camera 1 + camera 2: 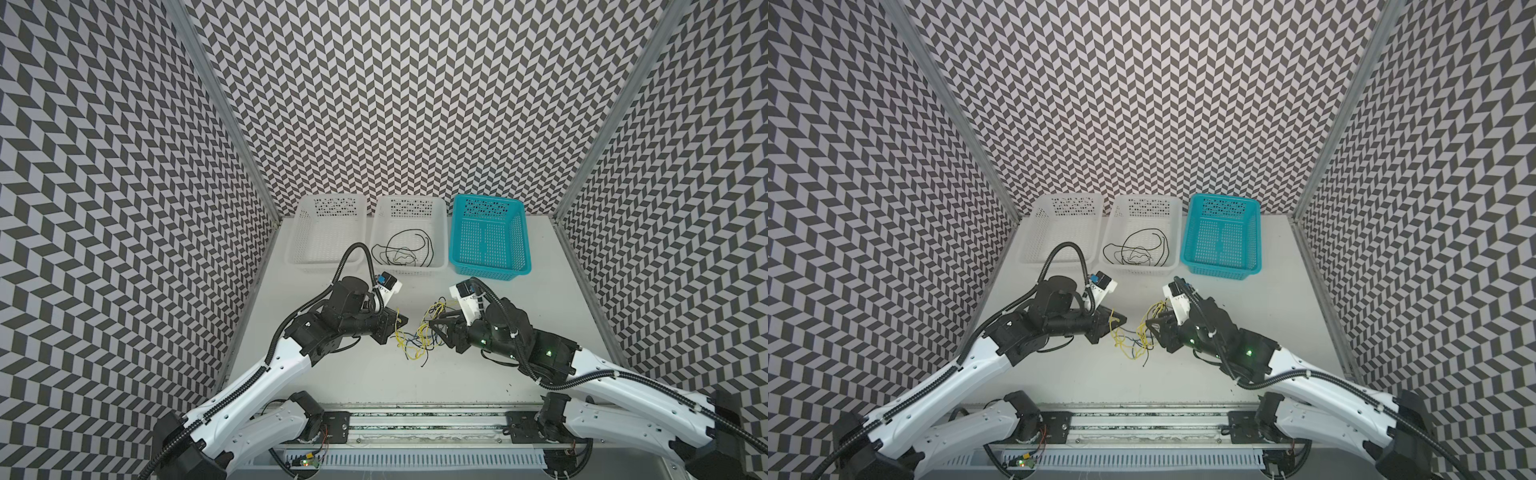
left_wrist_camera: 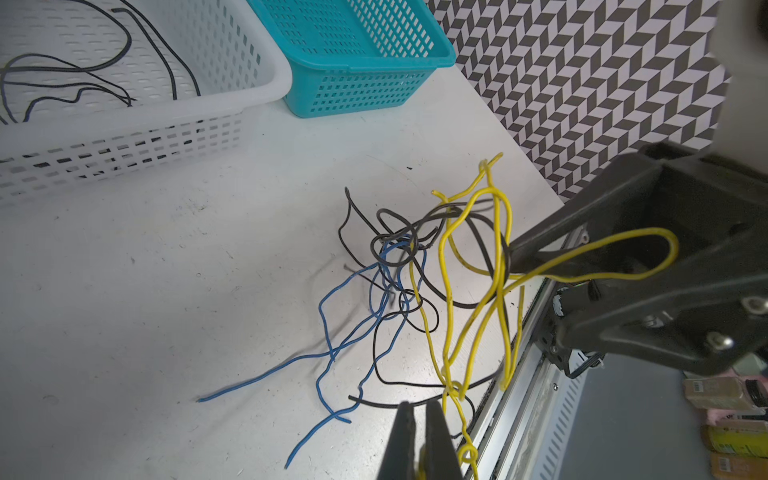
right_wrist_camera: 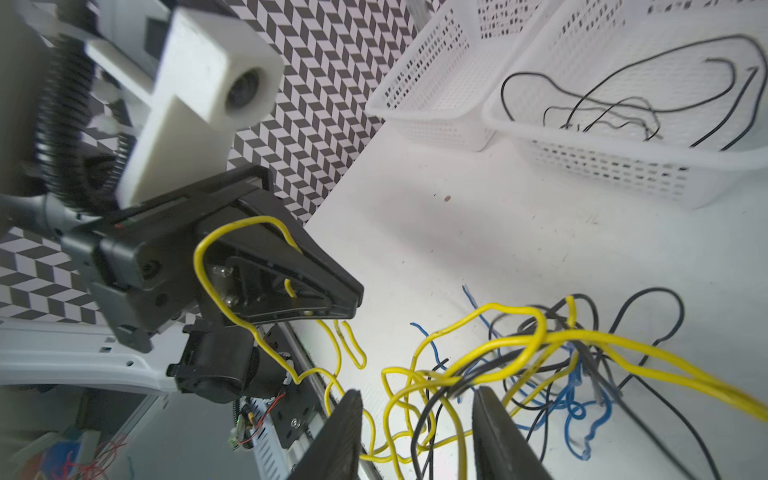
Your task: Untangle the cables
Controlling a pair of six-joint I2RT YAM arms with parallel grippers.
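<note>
My left gripper is pinched tight on a yellow strand of the cables — that tangle is strung between both arms, loose ends on the table — while my right gripper stands part open, wires passing between its jaws, gripping nothing.

cables between left pincer and right pincer, baskets behind
</note>
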